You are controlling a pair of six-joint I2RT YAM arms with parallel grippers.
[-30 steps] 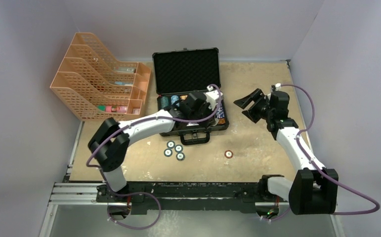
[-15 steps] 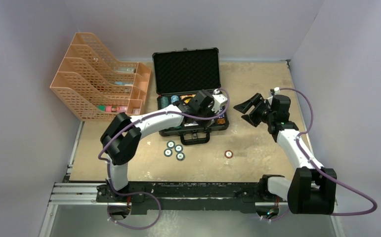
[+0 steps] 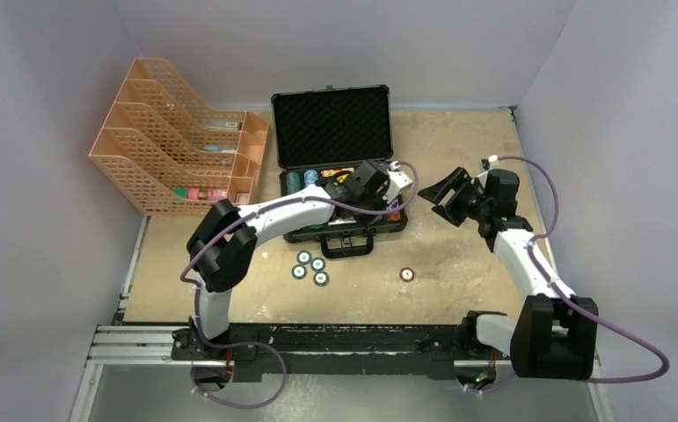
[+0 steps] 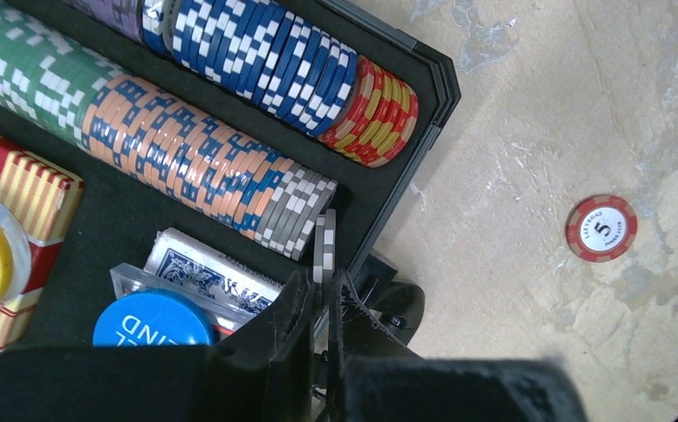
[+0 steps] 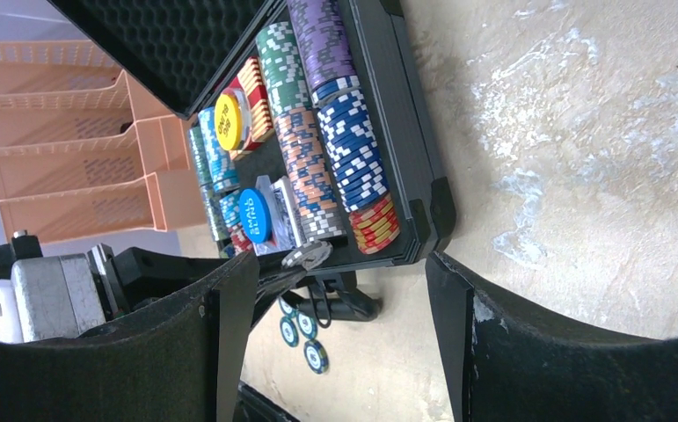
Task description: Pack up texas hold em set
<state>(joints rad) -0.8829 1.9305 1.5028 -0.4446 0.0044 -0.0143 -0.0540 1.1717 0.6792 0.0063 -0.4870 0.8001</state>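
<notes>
The black case [image 3: 379,97] lies open at the back, with rows of coloured chips [image 4: 194,158] and a blue-white card deck [image 4: 207,268] in its tray. My left gripper [image 3: 377,182] hovers over the tray's right end. In the left wrist view it [image 4: 322,294] is shut on a grey-white chip [image 4: 322,242], held edge-on at the grey end of the orange row. My right gripper [image 3: 445,193] is open and empty to the right of the case, its fingers [image 5: 229,308] wide apart. Several green chips [image 3: 310,266] and one red chip [image 3: 407,274] lie on the table.
The orange mesh file organiser [image 3: 172,141] stands at the back left beside the case. The case handle [image 3: 346,246] sticks out toward the green chips. Grey walls close in the table on three sides.
My left gripper has lowered over the case tray's right end, still holding the chip. My right gripper has shifted slightly and stays open.
</notes>
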